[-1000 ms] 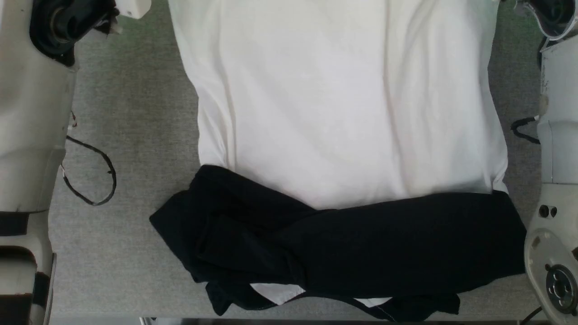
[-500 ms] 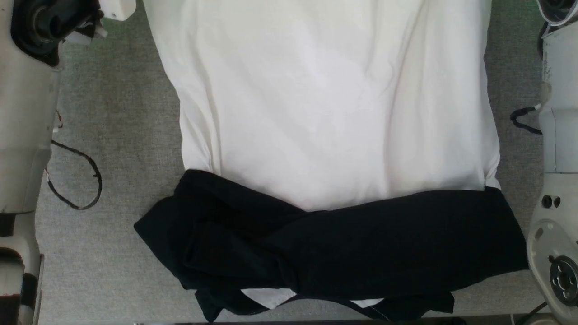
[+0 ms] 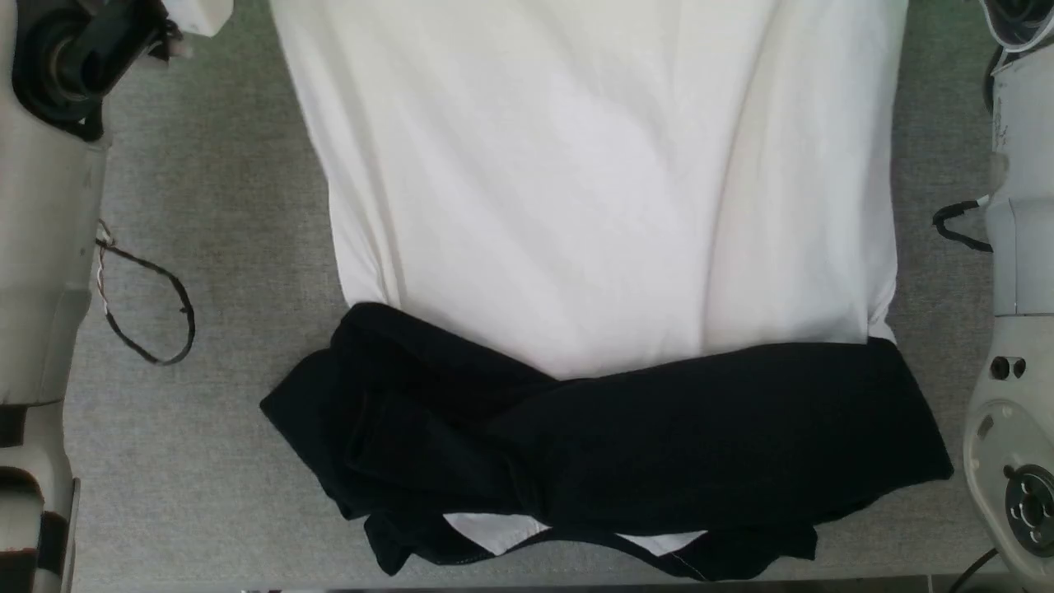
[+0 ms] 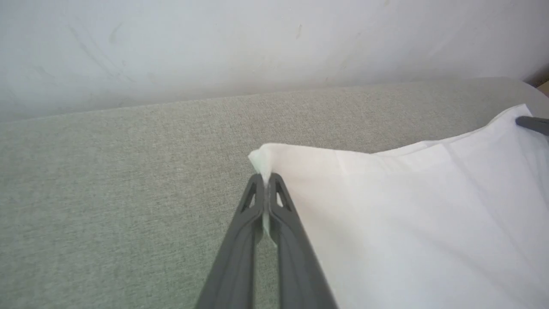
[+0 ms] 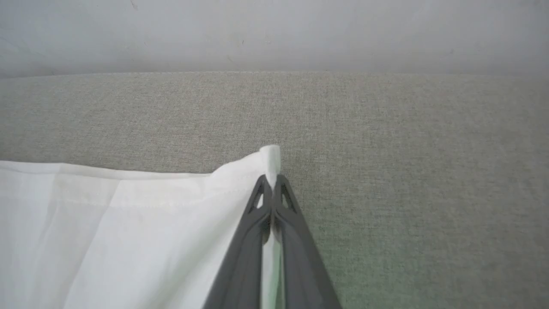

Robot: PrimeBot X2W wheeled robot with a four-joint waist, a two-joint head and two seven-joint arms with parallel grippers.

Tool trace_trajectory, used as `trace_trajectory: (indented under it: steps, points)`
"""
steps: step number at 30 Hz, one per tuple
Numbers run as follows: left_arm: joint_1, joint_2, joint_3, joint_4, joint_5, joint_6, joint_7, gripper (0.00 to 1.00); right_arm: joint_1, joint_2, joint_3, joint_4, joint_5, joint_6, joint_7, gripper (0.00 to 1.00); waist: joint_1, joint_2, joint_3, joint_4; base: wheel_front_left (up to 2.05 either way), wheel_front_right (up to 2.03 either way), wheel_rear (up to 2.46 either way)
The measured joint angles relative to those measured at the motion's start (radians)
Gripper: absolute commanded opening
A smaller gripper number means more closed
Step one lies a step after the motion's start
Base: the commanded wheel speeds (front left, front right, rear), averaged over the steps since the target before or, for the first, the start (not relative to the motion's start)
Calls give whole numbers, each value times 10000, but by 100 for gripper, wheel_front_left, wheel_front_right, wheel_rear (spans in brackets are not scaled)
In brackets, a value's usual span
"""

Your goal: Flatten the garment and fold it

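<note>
In the head view the thin white garment point(image 3: 593, 206) with long black sleeves point(image 3: 617, 445) lies spread along the middle of the grey fabric worktop point(image 3: 230, 206), the sleeves heaped by its near edge. In the left wrist view the left gripper point(image 4: 268, 178) presses its dark fingers together on one white hem corner, short of the worktop's far edge. In the right wrist view the right gripper point(image 5: 272, 178) pinches the other corner likewise.

White body of the garment point(image 3: 609, 206): thin, soft, matt cloth, lightly creased; its sleeves point(image 3: 659, 436): matt black cloth. The table covering point(image 3: 222, 247): grey woven fabric, rough-grained. The left gripper point(image 4: 266, 177) and right gripper point(image 5: 271, 178): dark grey matt plastic. The forearm shells point(image 3: 41, 247): smooth pale plastic.
</note>
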Motion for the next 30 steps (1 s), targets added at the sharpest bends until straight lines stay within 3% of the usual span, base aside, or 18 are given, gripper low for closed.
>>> trace_trajectory:
  steps: [7, 17, 30]
  points:
    - [64, 67, 65, 40, -140, -111, -1404, 0, 82, 2, -36, -192, 44, -2, -232, 0, -1, 0, -587, 65, 0, 0, 0]
    - [1104, 606, 63, -267, -765, -128, -2849, 0, 1084, -111, 2, -1379, 454, 0, -48, 0, -1, 0, -1620, 202, 0, 0, 0]
    - [3692, 1576, -637, -2608, -1720, -163, -4126, 0, 4127, -608, -29, -4134, 2222, 0, 489, 0, -2, 0, -3143, 373, 0, 0, 0]
